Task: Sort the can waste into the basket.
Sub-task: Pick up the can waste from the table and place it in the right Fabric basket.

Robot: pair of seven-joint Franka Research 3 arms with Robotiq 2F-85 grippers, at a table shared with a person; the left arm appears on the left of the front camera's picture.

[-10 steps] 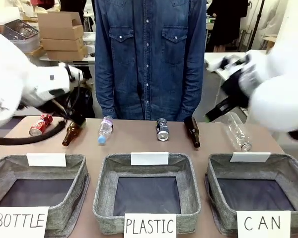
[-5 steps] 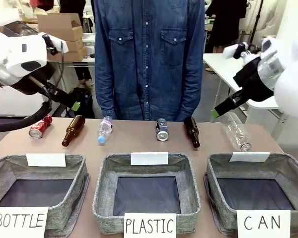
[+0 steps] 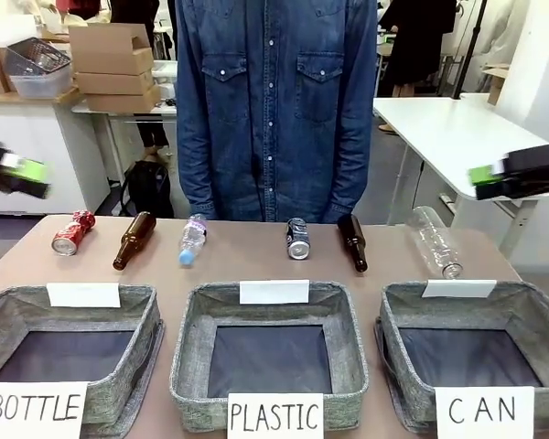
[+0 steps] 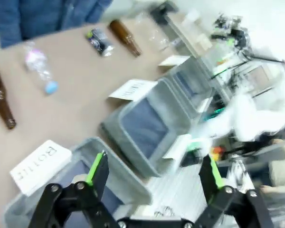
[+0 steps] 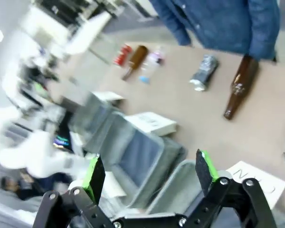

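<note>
Far side of the CAN basket [image 3: 392, 340], toward the person [image 3: 274, 110]: dark blue-black can [image 3: 298, 239] lies well left of that basket; red can [image 3: 72, 231] farthest left, possibly dented (small in view). Left gripper [image 4: 153, 161] and right gripper [image 5: 148, 160]: jaws spread wide, empty, both raised high at opposite sides.

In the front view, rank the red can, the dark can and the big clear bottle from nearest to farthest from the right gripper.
1. Big clear bottle, right end of the row, below the right gripper.
2. Dark can, middle of the row.
3. Red can, far left end.
</note>
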